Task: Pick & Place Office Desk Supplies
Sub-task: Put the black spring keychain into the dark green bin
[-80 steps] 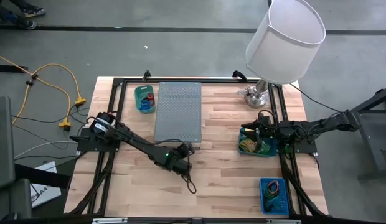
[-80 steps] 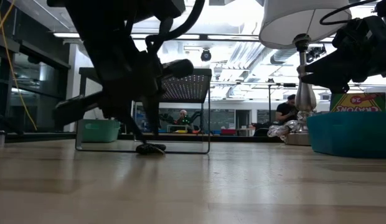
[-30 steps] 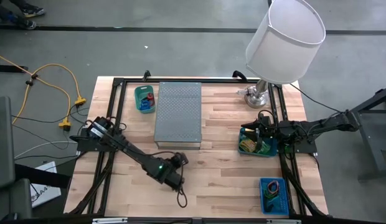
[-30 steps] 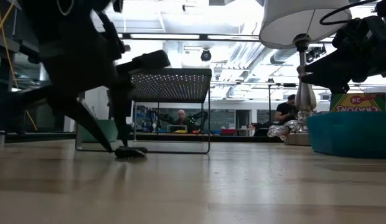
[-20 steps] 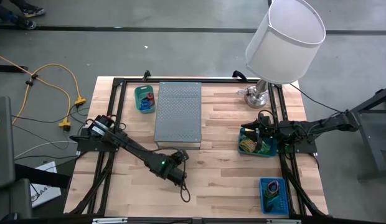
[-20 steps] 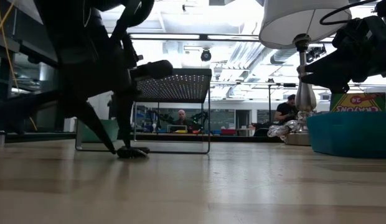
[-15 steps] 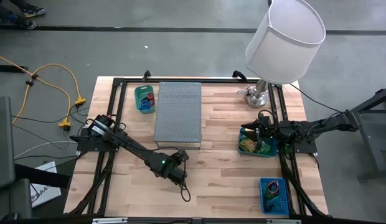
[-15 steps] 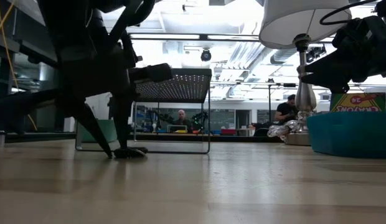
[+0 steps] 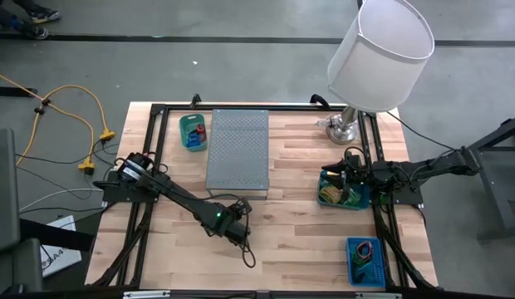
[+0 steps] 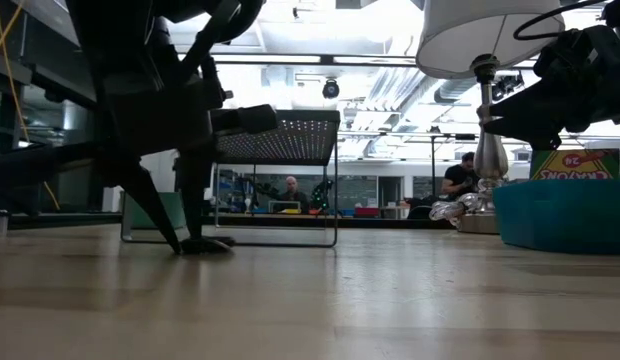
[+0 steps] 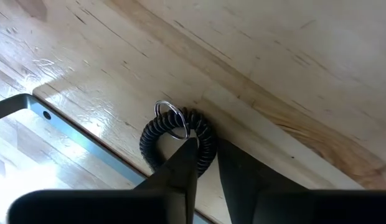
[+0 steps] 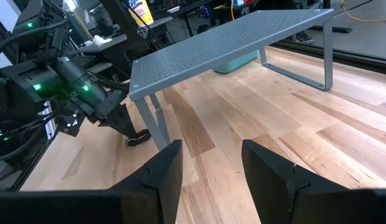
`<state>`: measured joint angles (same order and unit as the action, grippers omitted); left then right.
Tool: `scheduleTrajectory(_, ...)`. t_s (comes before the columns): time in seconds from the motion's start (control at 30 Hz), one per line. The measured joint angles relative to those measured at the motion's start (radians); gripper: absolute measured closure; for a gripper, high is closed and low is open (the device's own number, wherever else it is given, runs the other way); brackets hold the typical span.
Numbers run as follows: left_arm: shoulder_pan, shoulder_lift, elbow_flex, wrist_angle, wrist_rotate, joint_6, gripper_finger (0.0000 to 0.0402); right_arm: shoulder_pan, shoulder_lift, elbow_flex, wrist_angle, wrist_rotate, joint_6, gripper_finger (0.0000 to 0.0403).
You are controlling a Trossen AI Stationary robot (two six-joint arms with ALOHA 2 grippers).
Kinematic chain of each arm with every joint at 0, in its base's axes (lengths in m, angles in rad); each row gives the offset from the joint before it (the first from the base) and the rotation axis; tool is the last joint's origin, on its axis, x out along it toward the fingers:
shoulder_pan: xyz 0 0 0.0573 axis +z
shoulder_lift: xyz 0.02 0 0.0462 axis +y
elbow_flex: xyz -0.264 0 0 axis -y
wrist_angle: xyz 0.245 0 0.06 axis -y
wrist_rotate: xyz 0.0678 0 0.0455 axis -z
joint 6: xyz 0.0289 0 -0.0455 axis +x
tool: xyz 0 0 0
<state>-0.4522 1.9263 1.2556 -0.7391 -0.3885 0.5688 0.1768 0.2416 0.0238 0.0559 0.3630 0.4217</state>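
Observation:
A black coiled loop [image 11: 157, 132] with a small metal ring [image 11: 170, 117] lies flat on the wooden table, just in front of the grey perforated stand [image 9: 237, 149]. It also shows as a dark lump in the low view [image 10: 205, 244]. My left gripper [image 11: 208, 155] is down on it and shut on its coil. My right gripper [image 12: 211, 168] waits at the table's right side above the teal tray [image 9: 328, 199], open, with nothing between its fingers. My left gripper has the loop's coiled wall [image 11: 208, 140] right beside the metal ring. One finger [image 11: 188, 155] stands inside the loop and the other outside it. The fingers come from above, slanting down. The loop still lies flat on the table.
The stand's metal foot [image 11: 68, 127] runs close beside the loop. A small teal bin [image 9: 193, 131] stands at the far left, and a lamp with a white shade [image 9: 378, 54] at the far right. A blue tray [image 9: 365, 259] of small items sits near the front right.
My left gripper has turned a little at the wrist over the coiled loop. The loop has stayed on the table but shifted a little to the left in the low view.

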Motion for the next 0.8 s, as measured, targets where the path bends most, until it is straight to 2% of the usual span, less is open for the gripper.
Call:
scheduleTrajectory(0.17,-0.005,0.0,0.0,-0.002,-0.001,-0.001,0.0374,0.0,0.0,0.0,0.0,0.0,0.0,0.025)
scheduleTrajectory(0.37,-0.029,0.001,0.0,0.001,-0.018,-0.014,0.0381,0.0,0.0,0.0,0.0,0.0,0.0,0.025)
scheduleTrajectory(0.6,-0.087,-0.008,0.004,0.012,-0.037,-0.167,0.0383,0.0,0.0,0.0,0.0,0.0,0.0,0.025)
scheduleTrajectory(0.8,-0.129,-0.075,0.06,0.033,-0.043,-0.259,0.0383,0.0,0.0,0.0,0.0,0.0,0.0,0.025)
